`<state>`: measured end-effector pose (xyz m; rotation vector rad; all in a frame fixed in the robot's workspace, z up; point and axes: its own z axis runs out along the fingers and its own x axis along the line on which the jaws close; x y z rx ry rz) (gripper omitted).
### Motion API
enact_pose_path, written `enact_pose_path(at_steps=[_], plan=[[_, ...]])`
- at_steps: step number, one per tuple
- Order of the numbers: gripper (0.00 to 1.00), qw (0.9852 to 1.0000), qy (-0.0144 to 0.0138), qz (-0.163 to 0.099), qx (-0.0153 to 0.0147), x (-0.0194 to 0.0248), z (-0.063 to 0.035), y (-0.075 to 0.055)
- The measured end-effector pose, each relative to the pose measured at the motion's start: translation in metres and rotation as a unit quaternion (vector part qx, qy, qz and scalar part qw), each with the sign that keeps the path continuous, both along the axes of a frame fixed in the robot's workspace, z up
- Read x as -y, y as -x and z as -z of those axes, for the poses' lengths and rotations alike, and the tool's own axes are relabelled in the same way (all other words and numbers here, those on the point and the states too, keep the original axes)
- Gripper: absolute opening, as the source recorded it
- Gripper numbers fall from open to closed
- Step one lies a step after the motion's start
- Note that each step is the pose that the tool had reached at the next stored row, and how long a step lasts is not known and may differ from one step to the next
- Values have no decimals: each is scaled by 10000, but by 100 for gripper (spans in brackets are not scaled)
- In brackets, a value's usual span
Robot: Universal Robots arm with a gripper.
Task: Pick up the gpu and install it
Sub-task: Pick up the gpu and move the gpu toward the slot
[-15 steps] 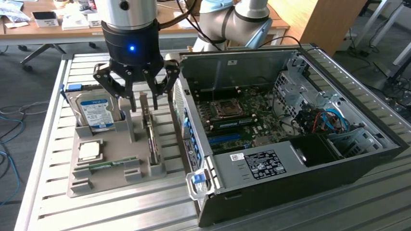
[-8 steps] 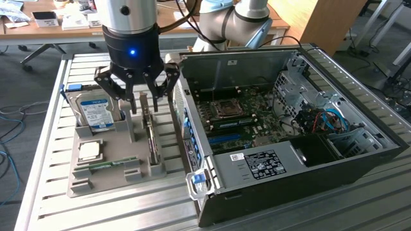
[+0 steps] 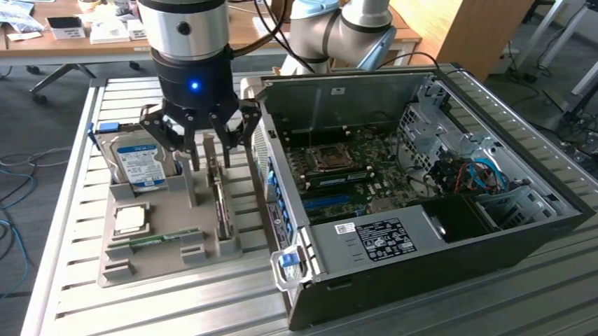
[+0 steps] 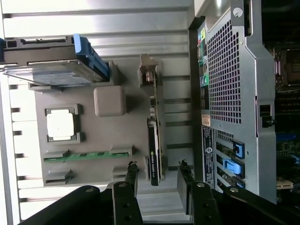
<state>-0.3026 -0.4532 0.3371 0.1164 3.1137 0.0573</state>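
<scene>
The claw [image 4: 158, 169], spread wide, hangs over the gpu [image 4: 153, 140] — a thin, stiff, light card, likely easy to break; best gripped on its flat sides.

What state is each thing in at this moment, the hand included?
hand, open, straddling the gpu, not closed on it.
gpu, standing on edge in the gray holder, not picked up.
hard drive, upright in the holder's end slot.
processor chip, flat in its recess.
memory stick, on edge in its slot.
computer case, on its side, panel off, interior exposed.
</scene>
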Motion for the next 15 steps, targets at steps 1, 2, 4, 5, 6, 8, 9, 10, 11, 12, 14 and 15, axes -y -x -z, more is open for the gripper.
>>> enact_pose_path(at_steps=[1, 2, 4, 5, 6, 8, 9, 10, 11, 12, 14, 15], plan=[[47, 10000, 0, 0, 0, 0, 36, 0], [47, 10000, 0, 0, 0, 0, 65, 0], [47, 10000, 0, 0, 0, 0, 65, 0], [47, 10000, 0, 0, 0, 0, 65, 0], [47, 10000, 0, 0, 0, 0, 65, 0], [47, 10000, 0, 0, 0, 0, 65, 0], [47, 10000, 0, 0, 0, 0, 65, 0], [47, 10000, -1, 0, 0, 0, 66, 0], [47, 10000, -7, 1, 1, -1, 67, 0], [47, 10000, -12, 1, 1, -1, 69, 1], [47, 10000, -16, 0, 1, 0, 78, 0], [47, 10000, -16, 0, 0, 0, 84, 0]])
